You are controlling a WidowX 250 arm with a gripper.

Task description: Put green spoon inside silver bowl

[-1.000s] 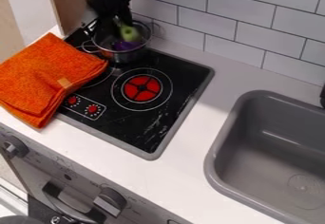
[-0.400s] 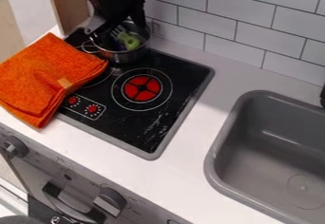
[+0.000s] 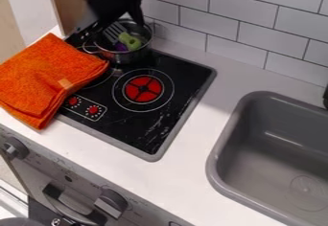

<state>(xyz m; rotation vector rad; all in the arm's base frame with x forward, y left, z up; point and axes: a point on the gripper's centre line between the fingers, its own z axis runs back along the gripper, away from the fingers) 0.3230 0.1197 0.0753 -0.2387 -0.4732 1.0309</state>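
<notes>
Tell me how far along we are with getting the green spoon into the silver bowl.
Done, by the look of it: the green spoon lies in the silver bowl, beside something purple. In hand: nothing; the gripper hangs open above. Left: probably just moving the arm clear.

White countertop [image 3: 182,172], inset with a black, gray-rimmed cooktop [image 3: 137,124] toward the left and a gray sink [image 3: 218,153] at the right. Draped over the cooktop's left side and onto the countertop, near the front edge, an orange towel [image 3: 48,76]. By the cooktop's back left corner, a silver bowl [image 3: 130,57].
</notes>
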